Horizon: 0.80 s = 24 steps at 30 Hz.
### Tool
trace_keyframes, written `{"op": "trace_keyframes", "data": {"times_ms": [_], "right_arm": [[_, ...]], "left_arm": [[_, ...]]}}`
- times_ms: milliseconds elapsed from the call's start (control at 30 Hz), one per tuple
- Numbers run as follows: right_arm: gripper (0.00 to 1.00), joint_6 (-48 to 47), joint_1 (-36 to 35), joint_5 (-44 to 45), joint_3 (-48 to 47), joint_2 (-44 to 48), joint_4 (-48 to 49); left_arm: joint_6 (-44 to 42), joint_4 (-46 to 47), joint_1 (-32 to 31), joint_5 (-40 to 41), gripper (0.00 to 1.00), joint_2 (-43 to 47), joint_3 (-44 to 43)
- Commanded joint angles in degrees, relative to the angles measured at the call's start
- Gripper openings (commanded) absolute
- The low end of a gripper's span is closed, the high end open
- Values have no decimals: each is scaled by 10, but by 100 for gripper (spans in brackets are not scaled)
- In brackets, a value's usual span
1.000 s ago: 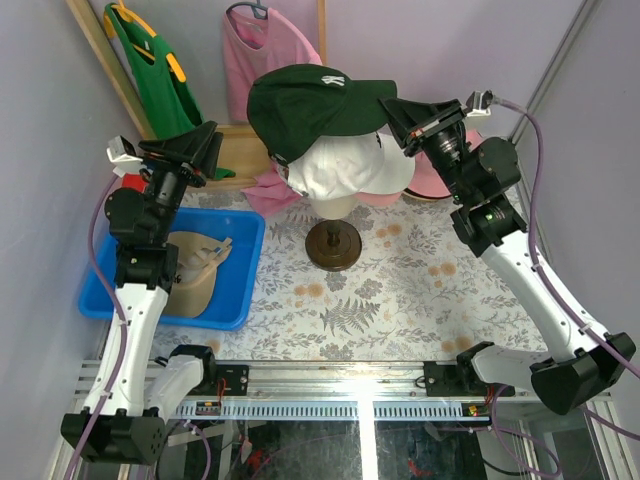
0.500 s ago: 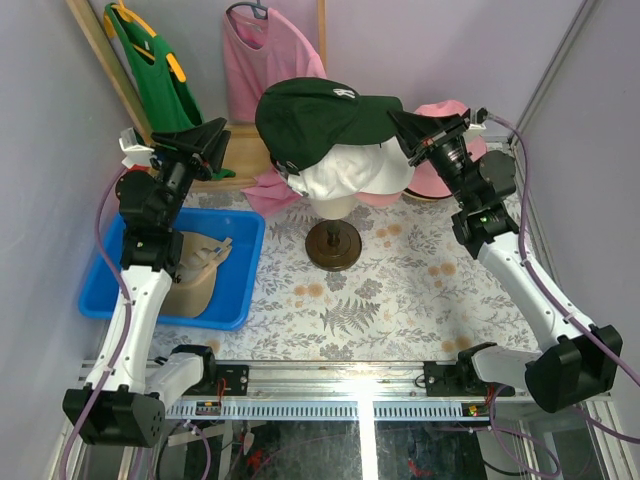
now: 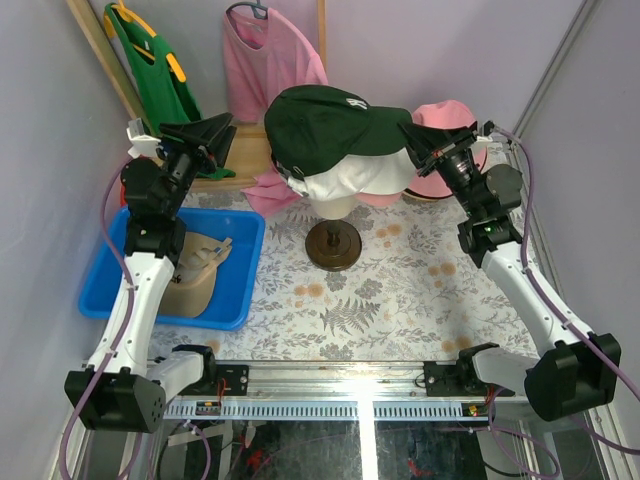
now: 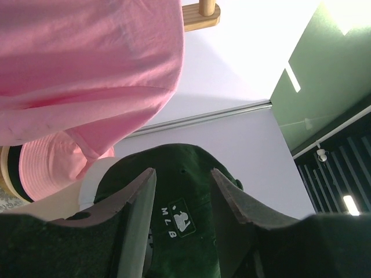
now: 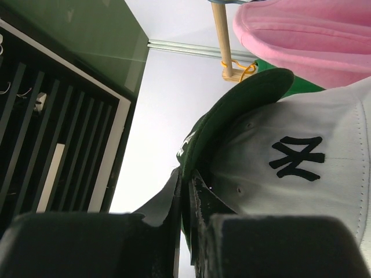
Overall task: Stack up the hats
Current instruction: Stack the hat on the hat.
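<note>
A dark green cap (image 3: pixel 325 120) lies over a pale cap with dark lettering (image 3: pixel 360 180) on the beige mannequin head (image 3: pixel 335 207). My right gripper (image 3: pixel 415 150) is shut on the green cap's brim (image 5: pixel 243 110), above the pale cap (image 5: pixel 301 168). My left gripper (image 3: pixel 225 135) is open and empty, just left of the green cap; its back with the MLB mark (image 4: pixel 182 217) shows between my fingers (image 4: pixel 136 214). A pink bucket hat (image 3: pixel 440 112) lies behind the right gripper. A tan cap (image 3: pixel 195 275) lies in the blue bin. More pink fabric (image 3: pixel 268 190) lies behind the head.
A blue bin (image 3: pixel 245 285) stands at the left. The mannequin's round dark base (image 3: pixel 335 245) stands mid-table. A pink shirt (image 3: pixel 265 60) and a green garment (image 3: pixel 160 70) hang at the back, with a wooden rack (image 3: pixel 240 150) below them.
My right gripper has carried the green cap right and down, lower over the pale cap. My left gripper has moved right and back, closer to the cap's rear.
</note>
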State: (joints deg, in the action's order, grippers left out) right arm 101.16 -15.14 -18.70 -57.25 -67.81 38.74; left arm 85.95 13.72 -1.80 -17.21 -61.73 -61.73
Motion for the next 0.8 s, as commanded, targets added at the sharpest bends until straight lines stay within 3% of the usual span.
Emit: {"op": "trace_keyframes", "data": {"times_ms": [0, 767], "right_arm": [[0, 11, 6, -23, 11, 18, 71], [0, 38, 30, -16, 134, 20, 161]], "left_arm": [[-18, 22, 3, -29, 42, -11, -28], [-74, -9, -57, -41, 46, -68, -69]]}}
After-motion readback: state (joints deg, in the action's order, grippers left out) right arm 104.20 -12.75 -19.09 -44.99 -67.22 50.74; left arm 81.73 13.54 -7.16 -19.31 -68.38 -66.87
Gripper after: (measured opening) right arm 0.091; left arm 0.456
